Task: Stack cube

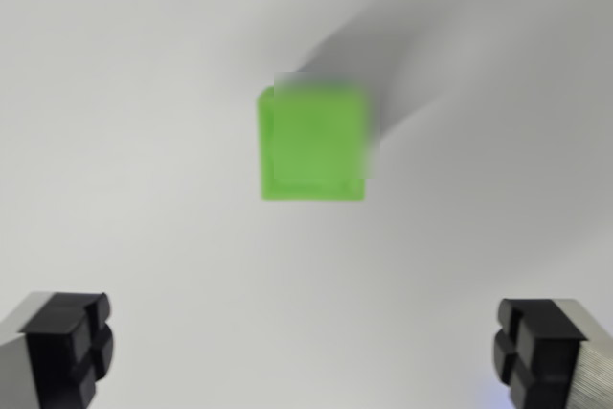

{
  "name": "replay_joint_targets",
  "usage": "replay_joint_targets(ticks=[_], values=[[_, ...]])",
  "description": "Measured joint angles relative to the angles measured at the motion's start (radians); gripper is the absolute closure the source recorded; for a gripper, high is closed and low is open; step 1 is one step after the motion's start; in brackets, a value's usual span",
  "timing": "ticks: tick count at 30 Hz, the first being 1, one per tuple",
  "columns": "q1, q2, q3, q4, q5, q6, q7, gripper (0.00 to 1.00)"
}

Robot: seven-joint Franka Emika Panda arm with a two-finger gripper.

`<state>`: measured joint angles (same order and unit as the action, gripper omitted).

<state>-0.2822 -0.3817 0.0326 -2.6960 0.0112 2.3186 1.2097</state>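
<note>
Cube point(313, 144), green and somewhat blurred, lay on a pale grey-white table point(115, 141) just above the middle of the wrist view, toward twelve o'clock from the gripper point(308, 352). Behind it, toward one o'clock, a soft grey shadow stretched away, and a paler grey edge showed along its top and right side; whether that was a second block beneath or behind it could not be told from the blur. The two black finger pads point(69, 347) sat at the bottom corners, at about seven and five o'clock, spread wide apart and holding nothing, well clear of the cube. This looked like the approach before the first grasp, with stacking not yet begun. The next move would likely call for the arm to travel toward twelve o'clock until the cube sat between the pads, then descend squarely and close on opposite flat faces.
</note>
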Motion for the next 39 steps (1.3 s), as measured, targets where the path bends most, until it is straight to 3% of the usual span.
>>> replay_joint_targets(ticks=[23, 39], values=[[0.000, -0.120, -0.002, 0.134, 0.000, -0.254, -0.001, 0.00], [0.000, -0.143, -0.003, 0.194, 0.000, -0.338, -0.001, 0.00]])
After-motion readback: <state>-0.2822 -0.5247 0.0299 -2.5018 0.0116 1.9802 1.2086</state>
